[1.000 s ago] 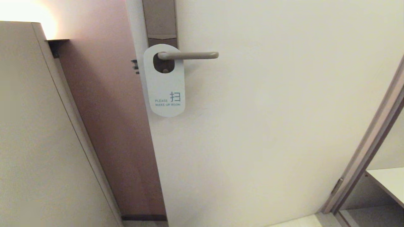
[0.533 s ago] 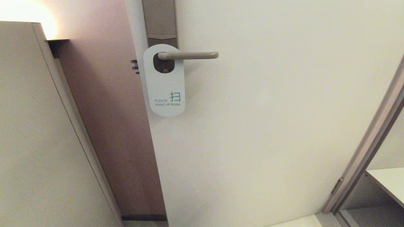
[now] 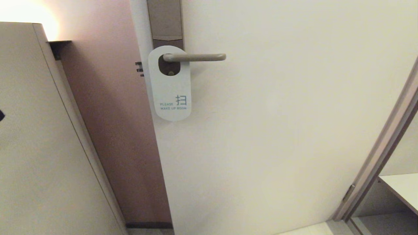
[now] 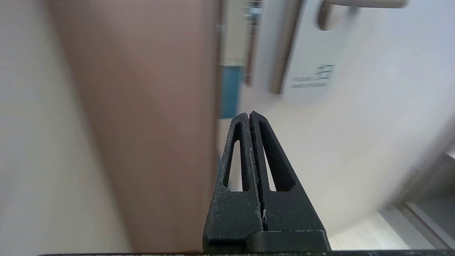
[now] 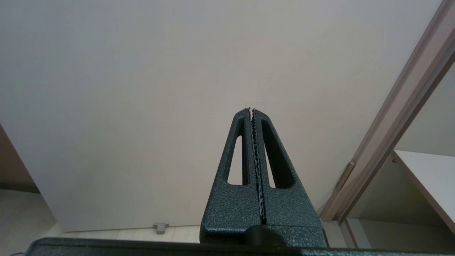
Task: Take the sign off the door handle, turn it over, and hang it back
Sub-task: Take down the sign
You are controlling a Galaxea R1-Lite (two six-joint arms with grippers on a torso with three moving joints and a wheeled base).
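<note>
The sign (image 3: 169,85) hangs by its oval hole on the door handle (image 3: 196,57), white face out with teal "PLEASE MAKE UP ROOM". The handle is a slim beige lever pointing right from a brown backplate (image 3: 166,19). My left gripper (image 4: 249,113) is shut and empty, low and left of the sign (image 4: 312,71), well apart from it. Only a dark sliver of the left arm (image 3: 1,115) shows at the head view's left edge. Shut with nothing in it, my right gripper (image 5: 251,109) faces the bare door lower down, out of the head view.
The pale door (image 3: 277,130) fills the middle. A beige cabinet side (image 3: 32,147) and a brown panel (image 3: 114,130) stand to its left. A door frame (image 3: 382,147) and a white shelf (image 3: 401,189) are at the lower right. A small doorstop (image 5: 160,227) sits on the floor.
A dark sliver of my left arm has come into the head view at its left edge. The sign and the handle have not moved.
</note>
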